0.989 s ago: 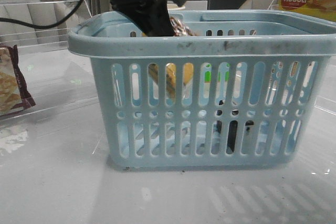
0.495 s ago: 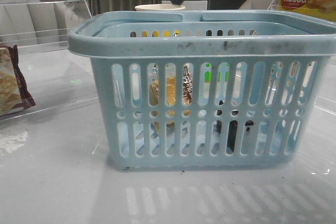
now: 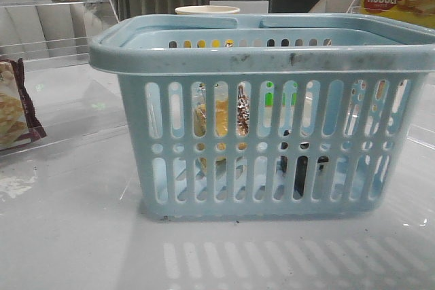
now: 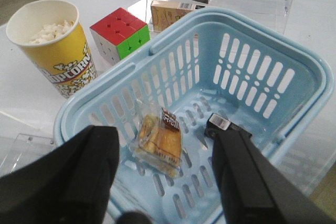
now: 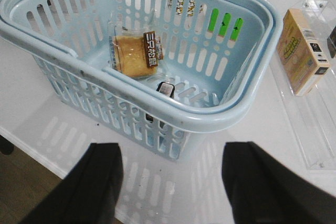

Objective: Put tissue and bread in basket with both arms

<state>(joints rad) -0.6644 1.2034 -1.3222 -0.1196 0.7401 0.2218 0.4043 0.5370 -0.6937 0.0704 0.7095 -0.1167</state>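
Now the bread (image 4: 159,141) and the tissue (image 5: 166,88) both lie on the floor of the basket (image 3: 265,59), just beside each other. Both jaws are spread and hold nothing. I judge little risk: the left gripper (image 4: 165,182) hangs above the rim and could knock it or the popcorn cup (image 4: 52,45) nearby. The right gripper (image 5: 173,187) has free table (image 3: 68,236) beneath.

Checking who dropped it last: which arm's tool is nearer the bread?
Left. The left tool hangs open right above the bread inside the basket; the right tool sits open outside the basket's wall, farther away.
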